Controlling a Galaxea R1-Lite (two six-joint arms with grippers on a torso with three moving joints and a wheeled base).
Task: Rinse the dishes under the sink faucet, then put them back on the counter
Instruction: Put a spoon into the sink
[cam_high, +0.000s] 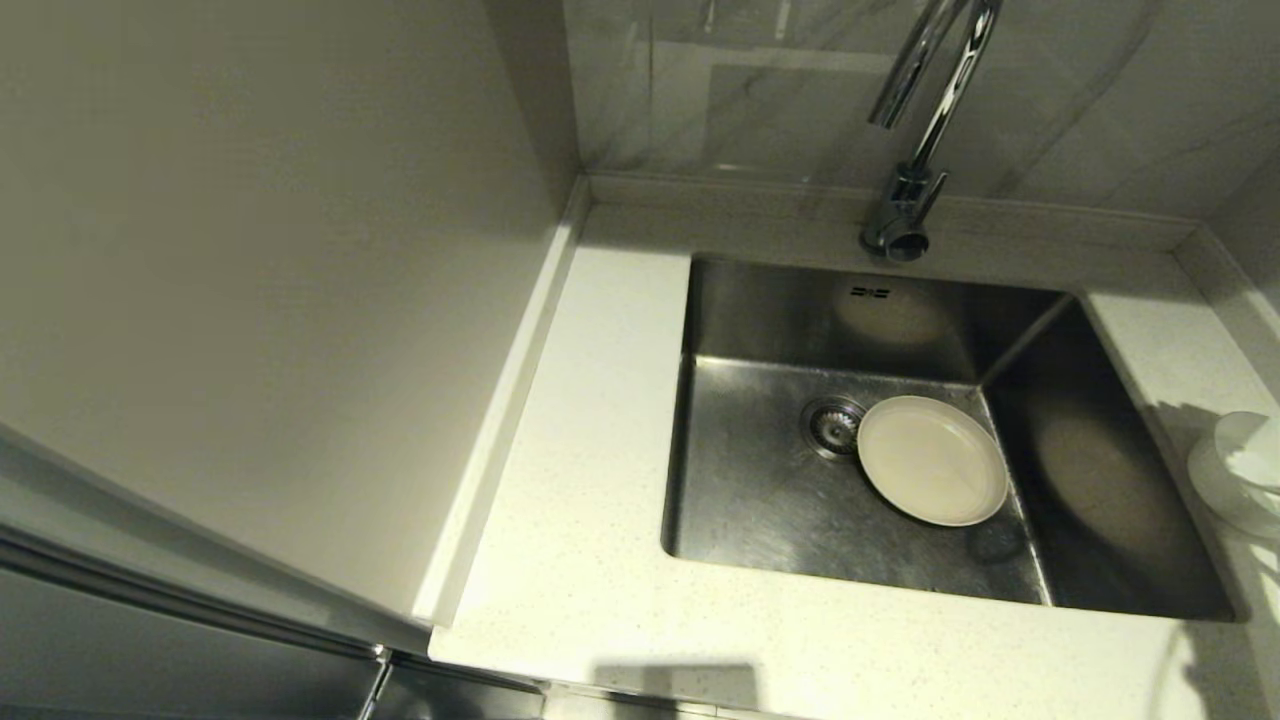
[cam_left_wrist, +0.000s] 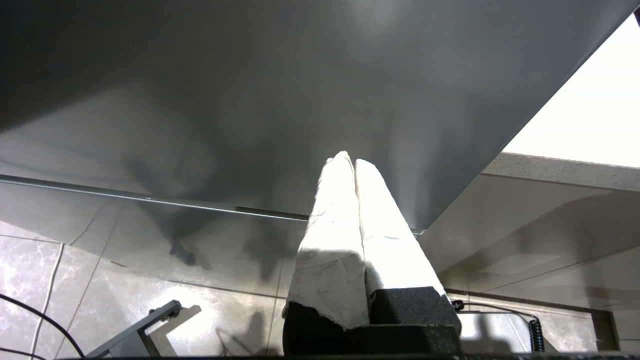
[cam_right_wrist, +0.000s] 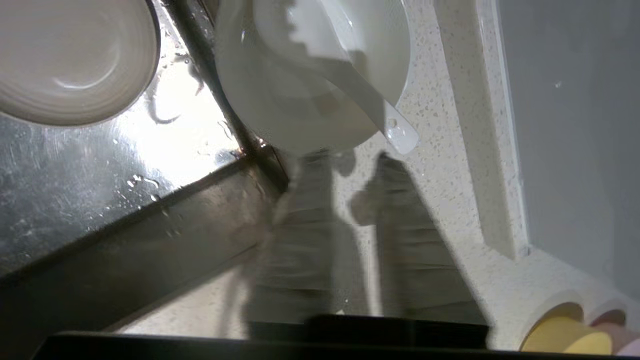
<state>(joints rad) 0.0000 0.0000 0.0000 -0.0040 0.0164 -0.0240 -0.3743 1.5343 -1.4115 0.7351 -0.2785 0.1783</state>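
Right wrist view: right tool (cam_right_wrist: 357, 165) slightly parted beside bowl (cam_right_wrist: 300, 90).

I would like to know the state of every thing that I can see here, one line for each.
plate: lies flat on the sink floor, beside the drain.
bowl: upright on the counter, by the sink's rim, spoon inside.
spoon: leans in the bowl, handle over its rim.
faucet: no water seen running.
sink: wet with drops.
left gripper: shut, empty, parked.
right gripper: open, empty, near the bowl.
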